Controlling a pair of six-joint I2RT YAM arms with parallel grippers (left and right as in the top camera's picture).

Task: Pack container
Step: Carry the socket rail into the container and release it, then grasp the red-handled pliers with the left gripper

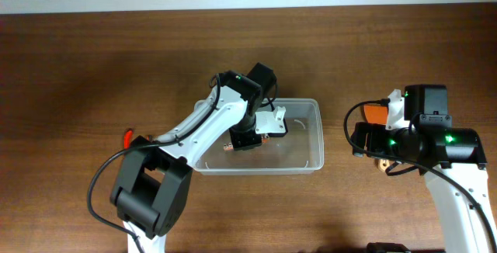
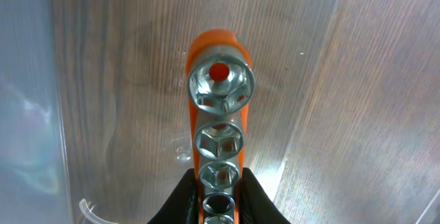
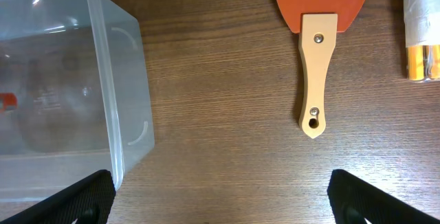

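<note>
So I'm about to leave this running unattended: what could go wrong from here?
The left hand grips the socket rail near its middle inside the container; dropped, it may bounce or shed sockets. That arm reaches over the rim, so withdrawing could snag and drag the container. The open right hand hangs above the scraper beside the container; a wide approach might bump it.

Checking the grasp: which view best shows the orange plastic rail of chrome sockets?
Left wrist: the rail fills mid-frame in the left gripper. Overhead, the arm hides most; right wrist shows perhaps an orange speck.
</note>
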